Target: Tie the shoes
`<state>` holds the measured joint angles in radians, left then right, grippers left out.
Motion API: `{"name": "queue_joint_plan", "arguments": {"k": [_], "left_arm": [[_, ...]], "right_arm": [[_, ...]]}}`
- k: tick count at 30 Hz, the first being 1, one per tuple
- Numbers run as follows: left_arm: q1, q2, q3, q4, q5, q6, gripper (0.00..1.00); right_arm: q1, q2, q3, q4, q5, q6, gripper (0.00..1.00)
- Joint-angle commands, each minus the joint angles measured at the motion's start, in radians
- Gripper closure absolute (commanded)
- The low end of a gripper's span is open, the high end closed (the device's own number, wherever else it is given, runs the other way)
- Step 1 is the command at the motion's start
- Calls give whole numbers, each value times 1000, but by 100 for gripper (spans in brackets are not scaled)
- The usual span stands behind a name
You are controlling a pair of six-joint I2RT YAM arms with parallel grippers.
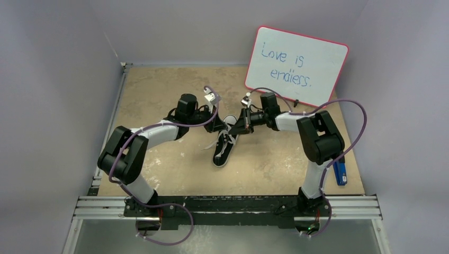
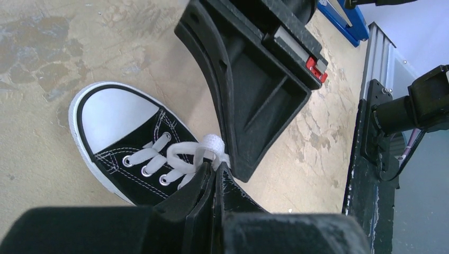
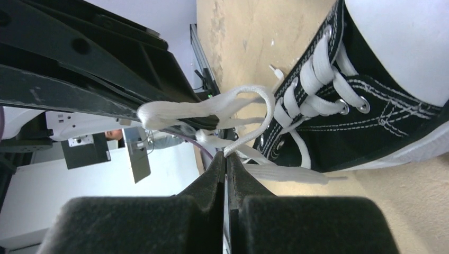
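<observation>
sneaker under left gripper, right gripper; laces pinched

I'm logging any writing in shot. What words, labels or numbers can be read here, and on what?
"Love is endless." in blue handwriting on the whiteboard; the last word is loosely written.
Sneaker: no readable lettering.

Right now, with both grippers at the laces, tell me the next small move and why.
Probably draw the grippers apart sideways: the left gripper and right gripper are each shut on a white lace looping slack above the sneaker.
</observation>
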<state>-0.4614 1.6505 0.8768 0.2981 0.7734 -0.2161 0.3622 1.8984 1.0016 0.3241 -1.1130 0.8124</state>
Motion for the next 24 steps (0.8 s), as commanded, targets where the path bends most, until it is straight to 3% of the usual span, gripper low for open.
{"name": "queue_joint_plan", "arguments": {"k": [1,8,11,18,24], "left_arm": [[6,-54,-11,65,13,-13,100],[6,-81,-25,21,16,14,100],[6,-84,-24,24,24,9,100],[6,-77,-20,38,38,0,100],[8,-64,-13,38,31,4,100]], "right_arm": [[1,-19,-3,-20,-5,-28,100],[-76,-29,37,24,62,-16,100],[-86,9,89,-31,87,-86,100],[18,82,153,3,33,-124,100],[50,91,71,128,-78,-64,100]]}}
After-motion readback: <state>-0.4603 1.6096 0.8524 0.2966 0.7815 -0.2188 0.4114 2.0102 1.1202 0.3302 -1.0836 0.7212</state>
